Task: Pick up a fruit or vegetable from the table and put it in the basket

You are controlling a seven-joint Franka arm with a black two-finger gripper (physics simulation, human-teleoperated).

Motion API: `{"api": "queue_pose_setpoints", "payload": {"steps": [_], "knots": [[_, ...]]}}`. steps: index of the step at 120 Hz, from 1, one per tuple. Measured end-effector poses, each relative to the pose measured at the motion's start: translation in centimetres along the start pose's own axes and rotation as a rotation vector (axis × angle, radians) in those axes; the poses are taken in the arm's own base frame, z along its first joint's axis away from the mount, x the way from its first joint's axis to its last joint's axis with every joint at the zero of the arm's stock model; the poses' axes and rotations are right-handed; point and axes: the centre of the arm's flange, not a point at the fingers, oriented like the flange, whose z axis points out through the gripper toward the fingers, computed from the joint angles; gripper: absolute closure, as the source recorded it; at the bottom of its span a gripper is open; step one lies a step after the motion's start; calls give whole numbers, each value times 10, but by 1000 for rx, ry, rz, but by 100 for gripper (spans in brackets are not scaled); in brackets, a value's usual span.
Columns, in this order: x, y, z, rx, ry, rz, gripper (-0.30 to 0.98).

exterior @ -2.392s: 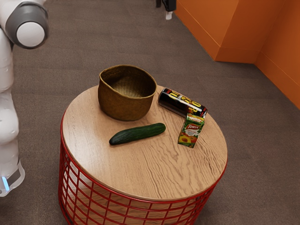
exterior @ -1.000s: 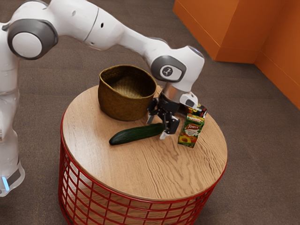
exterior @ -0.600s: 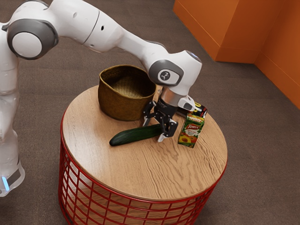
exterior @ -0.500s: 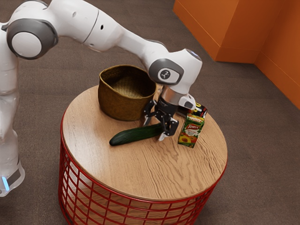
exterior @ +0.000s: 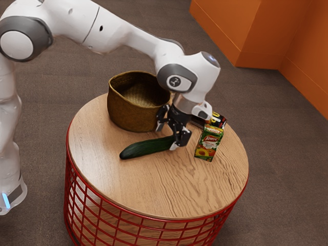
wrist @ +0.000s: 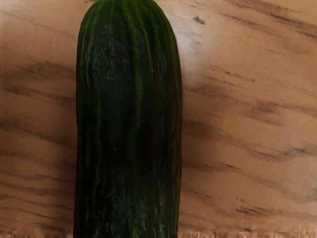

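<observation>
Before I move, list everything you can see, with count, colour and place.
Cucumber: one, dark green, lying on the table
Basket: one, olive-brown, on the table
Carton: one, mostly green, standing at the table's exterior-view right
Can: one, mostly black, partly hidden behind the carton
Table: one, pale wood top, red wire frame
Floor: grey-brown, all around
Wall: orange, background
Arm: one, white and grey, from the exterior view's left
Tool: one, black, at the cucumber's end
</observation>
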Motion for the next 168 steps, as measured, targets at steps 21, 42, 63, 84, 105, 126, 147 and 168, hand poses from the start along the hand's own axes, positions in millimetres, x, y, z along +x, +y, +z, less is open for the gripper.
{"api": "queue_pose_setpoints", "payload": {"steps": [21, 42, 63, 84, 105, 126, 147, 168], "knots": [[-32, 0, -25, 16, 112, 79, 0], [-44, -12, -16, 19, 157, 118, 1], [-40, -9, -14, 3, 190, 144, 0], [-39, -7, -6, -5, 189, 162, 0], [-40, -8, 6, -11, 173, 168, 0], [-41, -7, 11, -19, 167, 173, 0], [-42, -7, 16, -24, 159, 175, 0], [-44, -7, 22, -25, 147, 176, 0]]}}
